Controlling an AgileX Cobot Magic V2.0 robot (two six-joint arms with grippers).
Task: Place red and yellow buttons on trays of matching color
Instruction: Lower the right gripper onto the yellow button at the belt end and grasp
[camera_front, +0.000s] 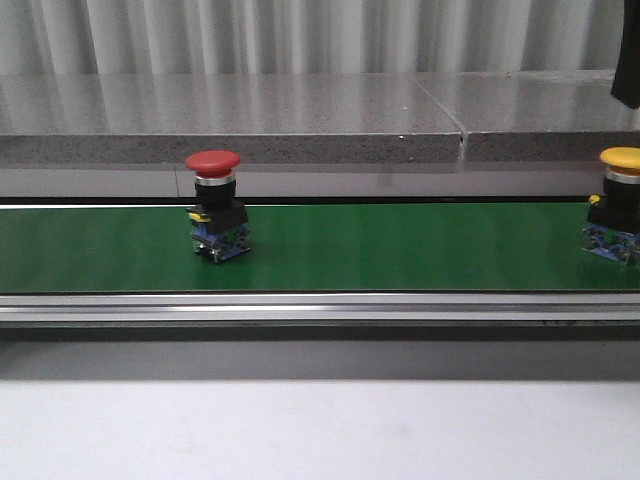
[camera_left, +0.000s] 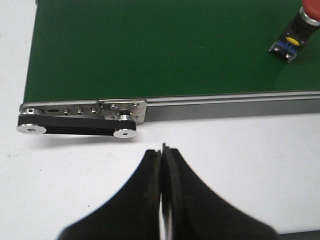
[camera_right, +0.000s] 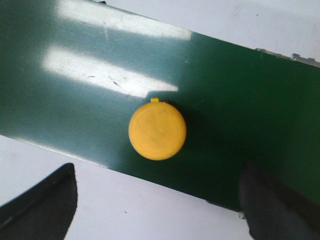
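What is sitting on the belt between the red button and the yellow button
Nothing. In the front view the green belt is bare between the red button and the yellow button at the right edge.

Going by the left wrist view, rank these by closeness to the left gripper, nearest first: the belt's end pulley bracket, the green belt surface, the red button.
From the shut left gripper:
1. End pulley bracket, just ahead at the belt's near edge.
2. Green belt, beyond the bracket.
3. Red button, far along the belt, at the frame's corner.
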